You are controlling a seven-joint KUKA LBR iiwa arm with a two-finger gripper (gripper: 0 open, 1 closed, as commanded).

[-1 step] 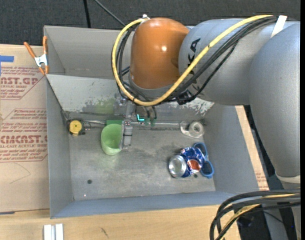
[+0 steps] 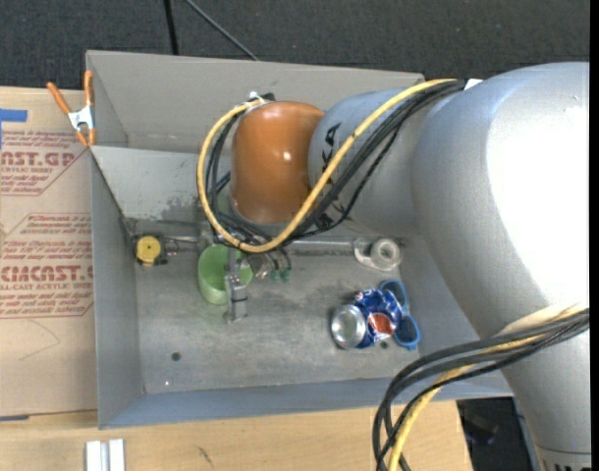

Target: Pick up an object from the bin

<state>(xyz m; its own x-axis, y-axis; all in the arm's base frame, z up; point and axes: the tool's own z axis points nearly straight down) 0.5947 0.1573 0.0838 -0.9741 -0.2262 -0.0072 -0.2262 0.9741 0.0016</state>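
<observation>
My gripper (image 2: 239, 297) reaches down near the middle of the bin, below the orange wrist cover. One slim metal finger shows, its tip close to the bin floor. A green cup-like thing (image 2: 213, 271) lies right beside that finger, on its left and touching or nearly touching it. A small dark green bit (image 2: 280, 272) lies just right of the gripper. Farther right rests a crushed blue, red and silver drink can (image 2: 370, 319).
A long metal tool with a yellow knob (image 2: 147, 251) at its left end lies along the bin's back wall, ending in a silver ring (image 2: 379, 253) at the right. The arm covers the bin's right side.
</observation>
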